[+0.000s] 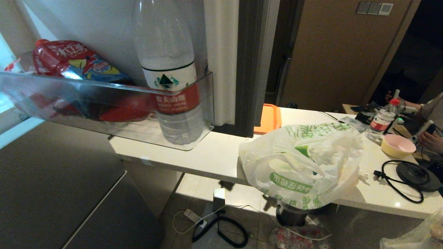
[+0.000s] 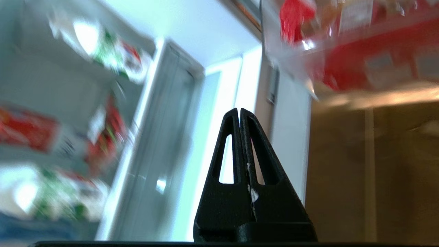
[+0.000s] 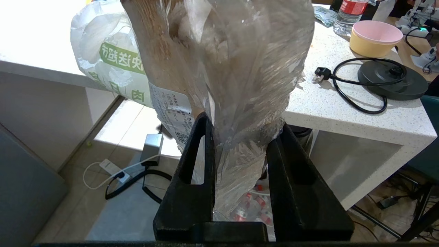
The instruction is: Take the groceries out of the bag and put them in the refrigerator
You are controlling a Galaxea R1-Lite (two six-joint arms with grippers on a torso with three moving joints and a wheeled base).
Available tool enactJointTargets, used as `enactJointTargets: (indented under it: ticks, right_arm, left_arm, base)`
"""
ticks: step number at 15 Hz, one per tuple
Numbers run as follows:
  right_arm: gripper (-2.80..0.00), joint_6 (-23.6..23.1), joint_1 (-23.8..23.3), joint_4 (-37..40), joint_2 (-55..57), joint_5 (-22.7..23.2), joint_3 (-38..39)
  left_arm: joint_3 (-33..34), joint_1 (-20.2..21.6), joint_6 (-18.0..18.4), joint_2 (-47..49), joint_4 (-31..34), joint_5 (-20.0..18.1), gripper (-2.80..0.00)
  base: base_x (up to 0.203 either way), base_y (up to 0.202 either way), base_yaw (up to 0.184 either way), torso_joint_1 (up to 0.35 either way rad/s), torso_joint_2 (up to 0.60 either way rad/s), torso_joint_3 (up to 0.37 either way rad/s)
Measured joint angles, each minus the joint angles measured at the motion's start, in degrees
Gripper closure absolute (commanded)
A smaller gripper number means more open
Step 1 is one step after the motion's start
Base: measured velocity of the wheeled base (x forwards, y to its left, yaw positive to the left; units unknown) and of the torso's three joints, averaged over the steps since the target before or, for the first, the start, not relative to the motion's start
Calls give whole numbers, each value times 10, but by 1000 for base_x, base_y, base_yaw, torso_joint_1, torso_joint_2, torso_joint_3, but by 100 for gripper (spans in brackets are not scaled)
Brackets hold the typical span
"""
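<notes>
the refrigerator (image 1: 242,69) door is being held open at ten o'clock in the head view, and its clear door shelf (image 1: 104,100) is carrying a red iced tea bottle and a clear water bottle (image 1: 169,76) with a red label. in the left wrist view the left gripper (image 2: 239,113) is being kept fully closed on nothing, tips touching, and is being pointed toward the lit white interior, where blurred red and green packs are being seen on shelves. at four o'clock from the bottle, the bag (image 1: 301,166) is being left slumped at the near edge of the white counter (image 1: 214,152), with an orange tray (image 1: 270,119) behind it. in the right wrist view the right gripper (image 3: 240,127) is being clamped on a clear wrapped pack of pale beige lumps (image 3: 223,68). at three o'clock, a pink and yellow bowl (image 1: 398,147) and a black kettle base (image 1: 415,174) are being seen on the counter, beside a person's hand (image 1: 431,140).
</notes>
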Motion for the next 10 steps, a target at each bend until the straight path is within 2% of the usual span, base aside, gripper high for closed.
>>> enactJointTargets:
  ticks: [1,3,7,10]
  right_arm:
    - [0,0,0,0,0,0,0]
    - [0,0,0,0,0,0,0]
    - [0,-1,0,0,0,0,0]
    - [0,-1,0,0,0,0,0]
  left_arm:
    - [18,31,-21,-9,1,-36,0]
    - [58,56,-98,-34,1,-82,0]
    - [141,12,-300,-85,-9,-146,0]
    - [242,-49,-467,-137,-78,-162,0]
  base:
    - [0,0,0,0,0,0]
    - [0,0,0,0,0,0]
    - [0,0,0,0,0,0]
    - [0,0,0,0,0,0]
